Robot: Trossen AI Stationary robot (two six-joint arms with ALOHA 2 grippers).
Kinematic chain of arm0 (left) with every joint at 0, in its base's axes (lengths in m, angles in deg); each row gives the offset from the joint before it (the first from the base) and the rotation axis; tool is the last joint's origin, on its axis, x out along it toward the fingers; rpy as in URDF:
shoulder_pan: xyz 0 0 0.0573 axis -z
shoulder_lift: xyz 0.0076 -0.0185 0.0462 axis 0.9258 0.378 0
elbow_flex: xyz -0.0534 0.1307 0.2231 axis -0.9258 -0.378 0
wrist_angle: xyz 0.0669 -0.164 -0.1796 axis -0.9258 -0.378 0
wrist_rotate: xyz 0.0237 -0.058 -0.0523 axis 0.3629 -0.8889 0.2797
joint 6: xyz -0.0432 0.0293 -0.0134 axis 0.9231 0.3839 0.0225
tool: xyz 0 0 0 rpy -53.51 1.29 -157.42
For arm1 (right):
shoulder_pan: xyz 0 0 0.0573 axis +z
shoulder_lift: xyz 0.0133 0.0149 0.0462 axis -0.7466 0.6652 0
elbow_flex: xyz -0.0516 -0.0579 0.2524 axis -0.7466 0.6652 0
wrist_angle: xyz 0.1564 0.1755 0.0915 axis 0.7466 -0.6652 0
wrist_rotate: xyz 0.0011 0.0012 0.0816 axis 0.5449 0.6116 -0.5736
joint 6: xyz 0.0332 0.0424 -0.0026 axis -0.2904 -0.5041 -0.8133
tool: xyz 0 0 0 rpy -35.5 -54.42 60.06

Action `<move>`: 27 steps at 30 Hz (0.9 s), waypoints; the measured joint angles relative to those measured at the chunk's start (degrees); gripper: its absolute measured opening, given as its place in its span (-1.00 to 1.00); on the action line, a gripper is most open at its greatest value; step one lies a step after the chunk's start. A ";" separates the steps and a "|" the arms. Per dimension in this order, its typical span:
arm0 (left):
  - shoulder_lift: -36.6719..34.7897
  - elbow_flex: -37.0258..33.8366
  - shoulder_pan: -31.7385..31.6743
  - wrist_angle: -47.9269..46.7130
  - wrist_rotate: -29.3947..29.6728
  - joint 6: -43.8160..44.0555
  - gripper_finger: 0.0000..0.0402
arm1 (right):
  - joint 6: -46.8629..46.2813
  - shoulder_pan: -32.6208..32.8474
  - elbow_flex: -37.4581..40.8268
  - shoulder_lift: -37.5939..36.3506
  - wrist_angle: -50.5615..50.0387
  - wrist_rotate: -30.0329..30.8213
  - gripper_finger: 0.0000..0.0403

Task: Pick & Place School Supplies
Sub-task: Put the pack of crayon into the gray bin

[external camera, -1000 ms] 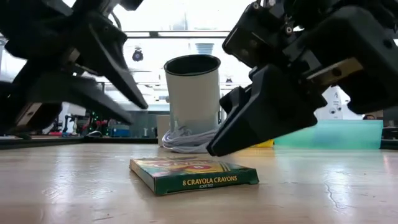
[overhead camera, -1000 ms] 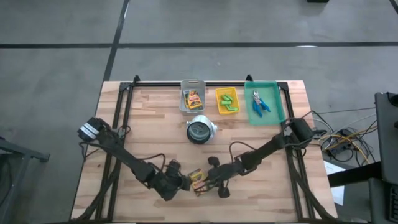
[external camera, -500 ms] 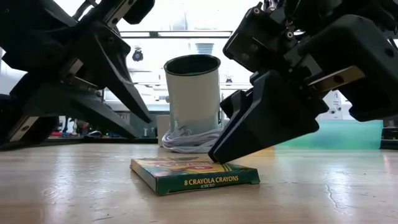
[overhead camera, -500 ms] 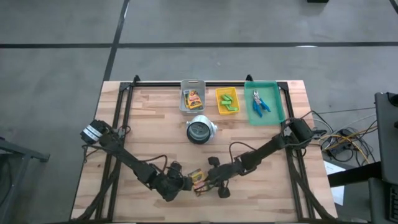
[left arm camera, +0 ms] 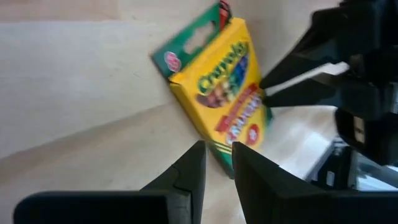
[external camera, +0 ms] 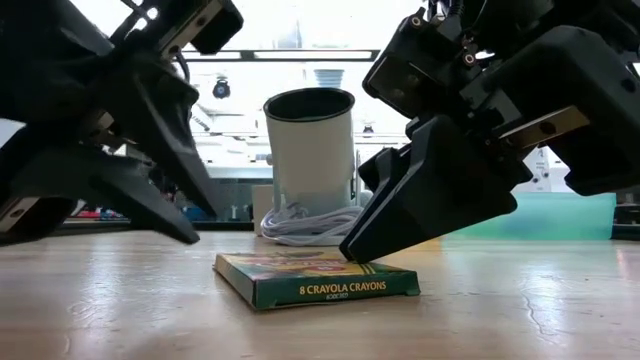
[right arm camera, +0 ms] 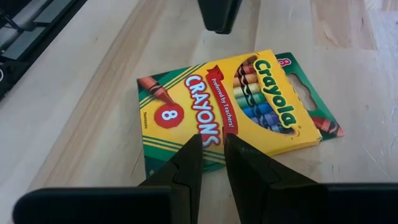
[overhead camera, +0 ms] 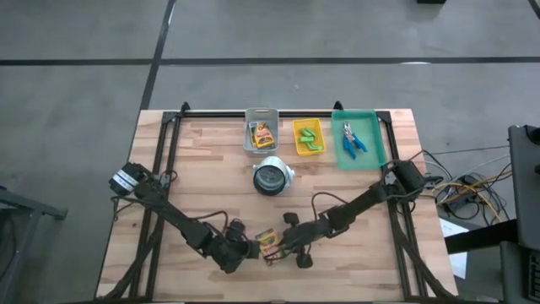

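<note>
Yellow and green, the crayon box [overhead camera: 267, 243] lies flat on the wooden table [overhead camera: 202, 169] near its front edge, right between my two grippers, with neither holding it. My right gripper [overhead camera: 283, 246] is the nearer one: in the low view its fingertips [external camera: 352, 250] come down onto the box's far upper edge, touching it or all but touching. My own wrist view shows those two fingers nearly together, only a thin slot between them, nothing clamped, poised over one long edge of the box [right arm camera: 230, 106]. My left gripper [overhead camera: 247, 248] stands just beside the box on the other side, its tip hanging clear of the table in the low view [external camera: 185, 232]. Its fingers are likewise narrowed to a slim gap and empty, aimed at the opposite long edge [left arm camera: 214, 96].

What matters next is the box's lie. Its long axis runs across the line between my grippers, so each faces a long side rather than an end. With the box flat and my fingers so close together, I judge a straight pinch will not work; I would need to open wider or tip the box up first. Well apart, at the table's far edge, wait the grey tray [overhead camera: 261, 133], the yellow tray [overhead camera: 309, 137] and the green tray [overhead camera: 358, 140].
</note>
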 joint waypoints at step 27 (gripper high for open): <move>-0.04 0.00 -0.11 -1.86 2.11 1.37 -0.59 | -0.36 0.04 0.04 0.52 -0.08 -0.13 -0.66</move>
